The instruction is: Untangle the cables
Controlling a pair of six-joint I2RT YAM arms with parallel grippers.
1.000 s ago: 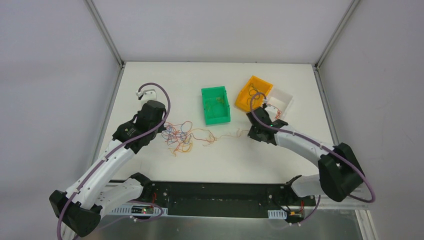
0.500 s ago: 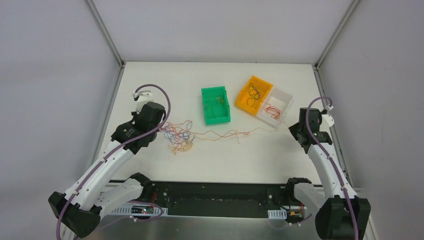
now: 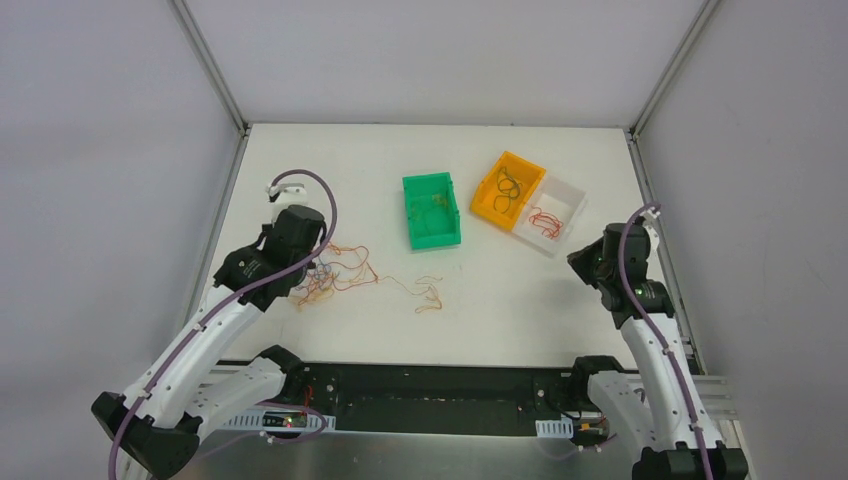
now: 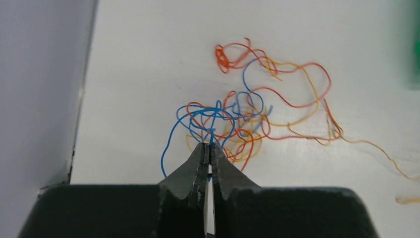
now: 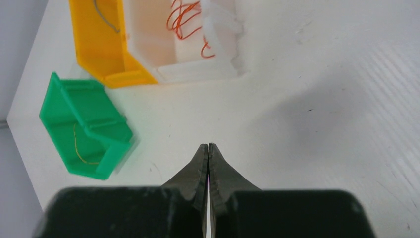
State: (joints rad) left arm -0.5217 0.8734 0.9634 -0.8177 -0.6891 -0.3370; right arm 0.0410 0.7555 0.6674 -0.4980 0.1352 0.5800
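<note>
We judged the sorting to be partly done. In the top view three bins stood in the upper middle of the frame. The green bin (image 3: pixel 434 241) held a thin yellowish strand. The orange bin (image 3: pixel 483 208) held dark loops whose colour we could not make out. The white bin (image 3: pixel 568 190), touching the orange one, held red strands (image 3: pixel 545 222). So some cables had been parted from the rest and put away.

The larger share was not yet done. The tangle of cables (image 3: pixel 335 268) lay on the table (image 3: pixel 520 310) at the centre left of the top view, well apart from the bins. In the left wrist view it filled the middle of the frame, with orange, red, blue and yellow strands crossing over one another. An orange strand (image 3: pixel 430 293) trailed from the tangle to near the centre of the top view, below the green bin and in no bin.

The left gripper (image 4: pixel 208 146) had its jaws pressed together on a blue strand (image 4: pixel 204 111) at the near edge of the tangle, the blue loops rising straight from its tips. The right gripper (image 5: pixel 208 147) was at the right of the top view, below the white bin. Its fingers were closed against each other, with nothing between them that we could see.

We took the step in hand to be drawing the blue strand free of the knot. After it, the orange, red and yellow strands in the tangle and the trailing orange strand were left to sort.
</note>
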